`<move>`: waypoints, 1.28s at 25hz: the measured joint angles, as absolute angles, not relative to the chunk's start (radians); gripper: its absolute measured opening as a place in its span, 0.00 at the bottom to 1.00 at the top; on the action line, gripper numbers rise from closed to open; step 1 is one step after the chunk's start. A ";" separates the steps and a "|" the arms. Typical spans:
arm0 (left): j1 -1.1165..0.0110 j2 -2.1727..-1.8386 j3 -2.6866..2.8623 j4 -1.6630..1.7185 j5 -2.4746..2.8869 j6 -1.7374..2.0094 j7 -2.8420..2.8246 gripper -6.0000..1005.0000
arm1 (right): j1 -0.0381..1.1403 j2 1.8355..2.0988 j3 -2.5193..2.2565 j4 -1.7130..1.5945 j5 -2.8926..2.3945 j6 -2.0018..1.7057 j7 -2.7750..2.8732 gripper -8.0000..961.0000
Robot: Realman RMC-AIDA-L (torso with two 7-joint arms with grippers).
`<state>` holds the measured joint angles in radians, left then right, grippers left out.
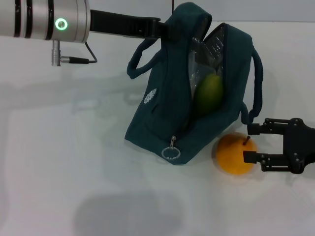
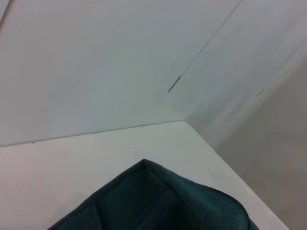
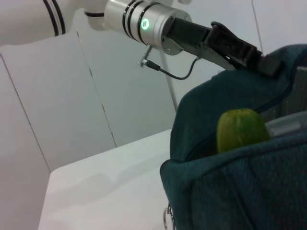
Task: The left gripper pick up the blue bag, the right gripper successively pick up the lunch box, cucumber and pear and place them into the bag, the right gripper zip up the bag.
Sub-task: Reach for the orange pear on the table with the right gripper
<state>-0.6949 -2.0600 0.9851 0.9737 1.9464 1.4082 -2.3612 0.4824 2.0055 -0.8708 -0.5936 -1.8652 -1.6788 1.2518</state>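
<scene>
white table (image 1: 59, 162); blue bag (image 1: 157, 123) and pear (image 1: 234, 155) on it

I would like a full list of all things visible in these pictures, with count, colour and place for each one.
blue bag: one, dark teal, table centre, open, top held up.
cucumber: one, green, end poking out of the bag opening.
lunch box: one, clear, inside the bag, mostly hidden.
pear: one, yellow-orange, on the table beside the bag.
table: one, white.
left gripper: one, black, shut on the bag's top edge.
right gripper: one, black, open above the pear's right edge.
</scene>
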 joint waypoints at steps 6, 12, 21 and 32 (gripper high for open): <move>-0.695 -2.060 0.984 0.969 1.945 1.408 -2.356 0.06 | 0.486 2.010 -0.878 -0.587 -1.865 -1.672 1.236 0.73; -0.695 -2.060 0.983 0.968 1.944 1.408 -2.350 0.06 | 0.484 2.010 -0.874 -0.587 -1.865 -1.664 1.212 0.50; -0.695 -2.063 0.983 0.968 1.942 1.408 -2.343 0.06 | 0.490 2.015 -0.885 -0.582 -1.862 -1.614 1.185 0.48; -0.695 -2.067 0.983 0.968 1.942 1.408 -2.341 0.06 | 0.492 2.017 -0.893 -0.571 -1.829 -1.610 1.139 0.40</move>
<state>-0.6946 -2.0669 0.9832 0.9679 1.9420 1.4083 -2.3409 0.4925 2.0171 -0.8927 -0.5707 -1.8287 -1.6100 1.1393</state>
